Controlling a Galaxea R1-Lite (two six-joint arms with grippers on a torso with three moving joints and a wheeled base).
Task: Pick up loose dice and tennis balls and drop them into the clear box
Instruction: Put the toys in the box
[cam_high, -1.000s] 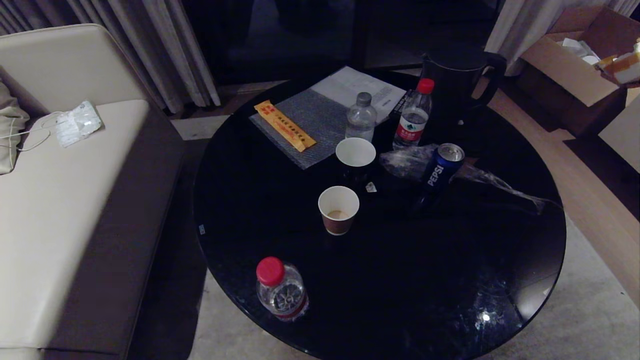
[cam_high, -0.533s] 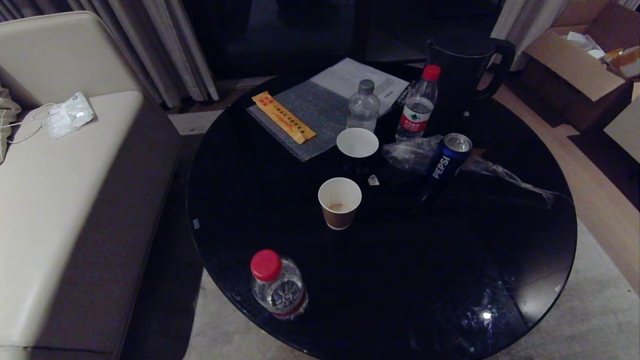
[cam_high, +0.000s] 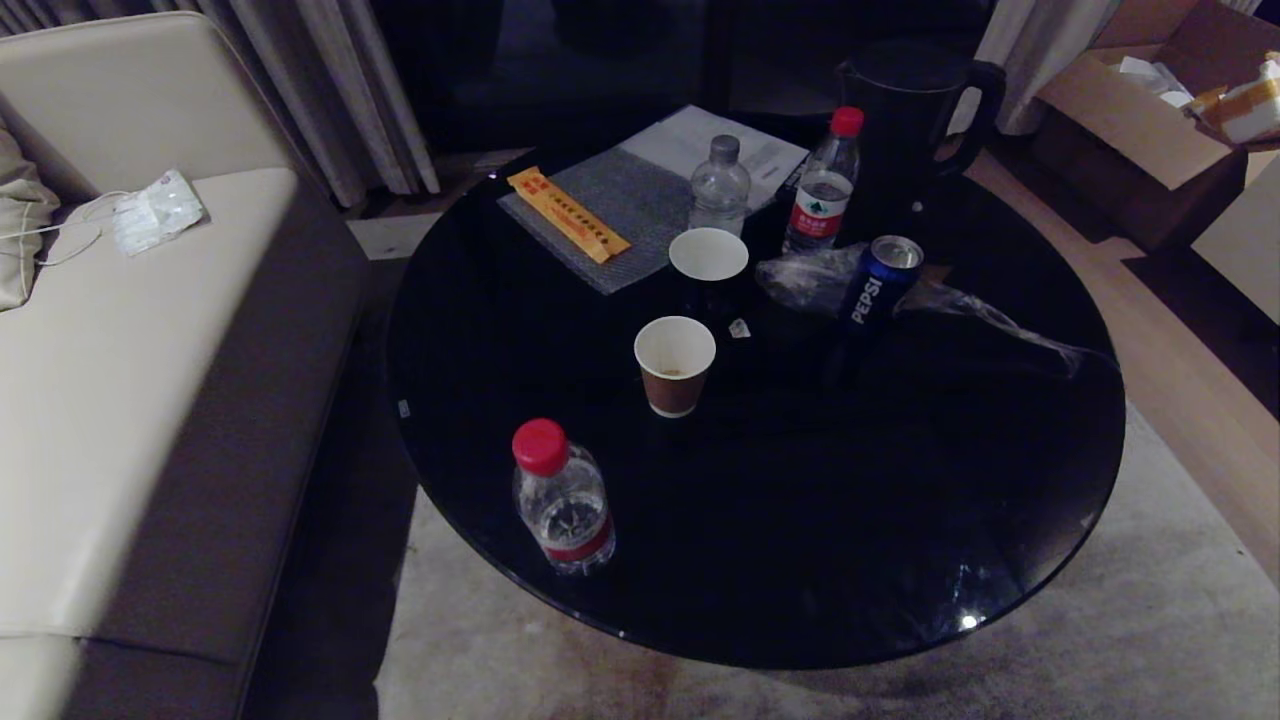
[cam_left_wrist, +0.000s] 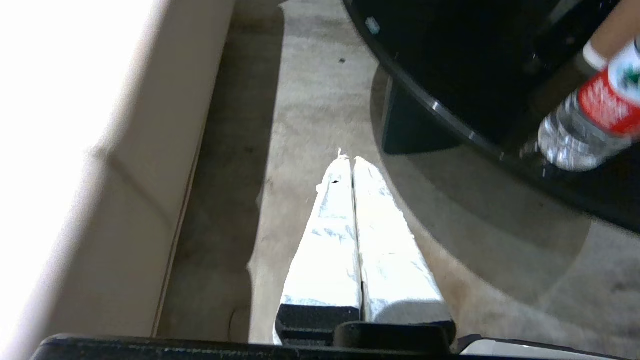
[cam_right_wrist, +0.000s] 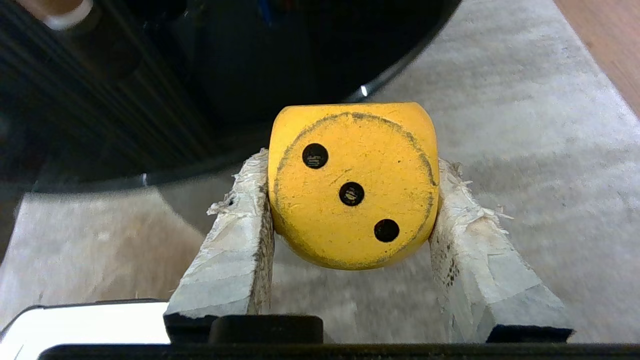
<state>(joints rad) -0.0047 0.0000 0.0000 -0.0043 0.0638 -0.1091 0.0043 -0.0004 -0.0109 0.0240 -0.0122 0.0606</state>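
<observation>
The right gripper (cam_right_wrist: 352, 170) hangs low beside the round black table (cam_high: 800, 560), over pale carpet (cam_right_wrist: 500, 125), and its two taped fingers (cam_right_wrist: 235, 240) press against opposite sides of a yellow die (cam_right_wrist: 352, 185), whose face with three black pips in a slanting row looks back at the wrist camera; the jaws stand about half apart, filled by the die; the left gripper (cam_left_wrist: 354, 165) also hangs low over the carpet, between the beige sofa (cam_left_wrist: 75, 150) and the table's edge, with its white fingers (cam_left_wrist: 330, 240) pressed flat together and nothing between them; neither arm shows from the head camera. Nearest on the table stands a water bottle with a red cap (cam_high: 560, 500), close to the near left rim; further in sits a brown paper cup (cam_high: 675, 365), and just beyond it a dark cup with a white inside (cam_high: 708, 262); to the right of those a blue Pepsi can (cam_high: 878, 285) stands against crumpled clear plastic wrap (cam_high: 980, 320); behind them are a clear bottle with a grey cap (cam_high: 720, 185) and another red-capped bottle (cam_high: 822, 195), then a grey mat (cam_high: 625, 215) with an orange packet (cam_high: 568, 215) lying on it, a sheet of paper (cam_high: 700, 140), and a black kettle (cam_high: 905, 110) at the far edge. A cardboard box (cam_high: 1150, 120) sits on the floor far right; a small white bundle (cam_high: 155, 210) lies on the sofa seat; curtains (cam_high: 340, 90) hang behind.
</observation>
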